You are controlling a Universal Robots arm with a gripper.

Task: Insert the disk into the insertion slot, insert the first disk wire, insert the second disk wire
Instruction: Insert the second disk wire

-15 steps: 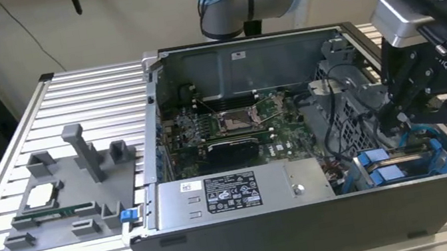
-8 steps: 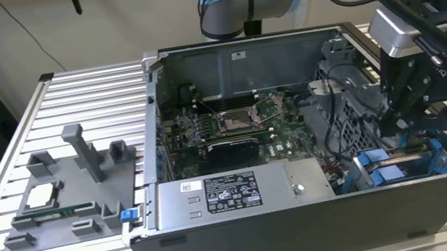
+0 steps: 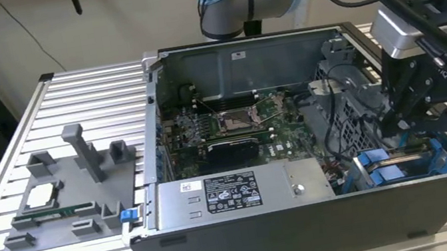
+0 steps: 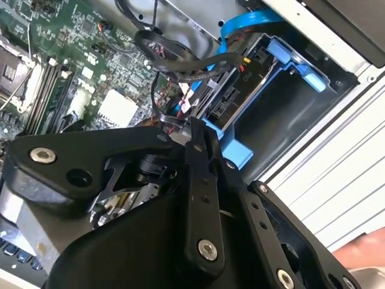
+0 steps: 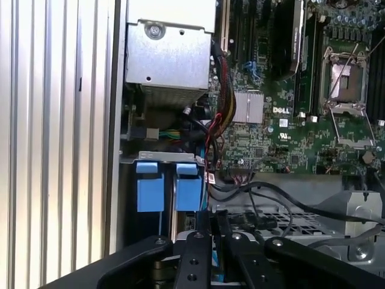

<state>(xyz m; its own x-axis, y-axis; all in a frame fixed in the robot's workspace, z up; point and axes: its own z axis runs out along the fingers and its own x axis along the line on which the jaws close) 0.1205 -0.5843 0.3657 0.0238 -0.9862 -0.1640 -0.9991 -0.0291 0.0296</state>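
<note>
while hand (image 4: 195, 129) hovers fingers pressed together, disk (image 4: 240, 90) sits just beyond fingertips, seated in insertion slot (image 4: 289, 114).

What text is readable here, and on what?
"DELL" can be quoted with confidence, on the motherboard.
Power supply label: print too small to read.
White sticker on the case's back wall: too small to read.
White cable tag in the first wrist view: blurred.
</note>
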